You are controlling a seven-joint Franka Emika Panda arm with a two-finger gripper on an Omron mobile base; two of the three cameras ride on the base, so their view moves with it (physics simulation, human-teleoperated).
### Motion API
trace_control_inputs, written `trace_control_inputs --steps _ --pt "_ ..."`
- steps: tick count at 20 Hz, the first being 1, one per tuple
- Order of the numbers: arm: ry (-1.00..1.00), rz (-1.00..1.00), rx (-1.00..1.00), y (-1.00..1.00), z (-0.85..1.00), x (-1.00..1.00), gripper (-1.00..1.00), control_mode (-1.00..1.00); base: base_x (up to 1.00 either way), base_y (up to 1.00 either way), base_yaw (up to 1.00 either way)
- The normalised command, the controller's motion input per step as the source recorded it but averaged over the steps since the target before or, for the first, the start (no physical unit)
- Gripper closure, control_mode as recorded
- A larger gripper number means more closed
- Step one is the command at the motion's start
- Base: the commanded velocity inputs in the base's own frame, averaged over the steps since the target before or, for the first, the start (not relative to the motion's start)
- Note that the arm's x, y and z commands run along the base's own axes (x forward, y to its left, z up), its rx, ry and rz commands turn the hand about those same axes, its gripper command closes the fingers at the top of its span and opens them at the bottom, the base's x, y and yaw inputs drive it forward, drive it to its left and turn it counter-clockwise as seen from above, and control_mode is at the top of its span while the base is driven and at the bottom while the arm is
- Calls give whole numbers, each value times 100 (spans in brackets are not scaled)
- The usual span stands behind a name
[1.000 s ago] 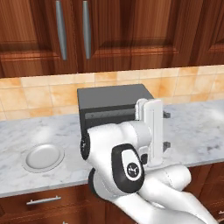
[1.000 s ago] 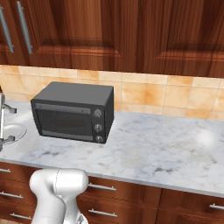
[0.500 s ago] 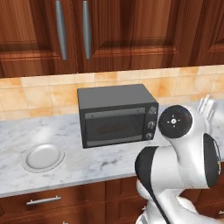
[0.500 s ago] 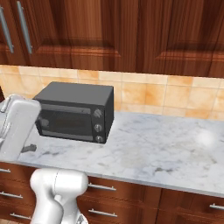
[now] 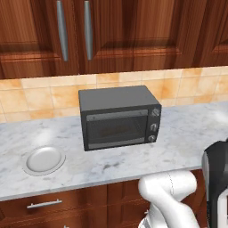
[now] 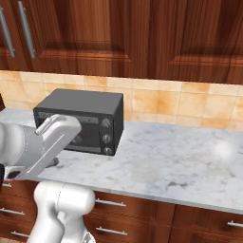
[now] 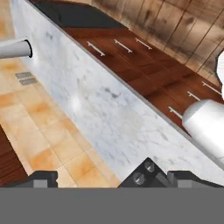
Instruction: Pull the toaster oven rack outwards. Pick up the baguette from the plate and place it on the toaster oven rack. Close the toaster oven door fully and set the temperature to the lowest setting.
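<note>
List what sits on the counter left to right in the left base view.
plate → toaster oven, door shut, with its three knobs down its right side → bare marble countertop → the robot's dark arm link at the right edge.

Toaster oven shut on counter, blocking rear middle; open marble right of it; plate left, well apart.

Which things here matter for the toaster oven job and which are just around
For the job: toaster oven, its shut toaster oven door, the three knobs, the plate; no baguette visible on it.
Just around: marble counter, wall cabinets, drawers.
</note>
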Motion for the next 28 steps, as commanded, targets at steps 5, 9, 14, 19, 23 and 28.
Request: trace_control_inputs --steps 5,9,14,19,23,28 --pt "-8 17 26 -35 -19 6 -100 -100 0 0 0" --pt "-3 24 0 -3 -20 4 -100 -100 0 0 0" --pt "-6 22 6 0 -24 28 -100 -100 0 0 0" --pt "0 15 6 0 -1 57 -100 -100 0 0 0" --pt "0 11 3 1 0 40 -100 -100 0 0 0" --pt "-12 7 2 0 -5 6 -100 -100 0 0 0"
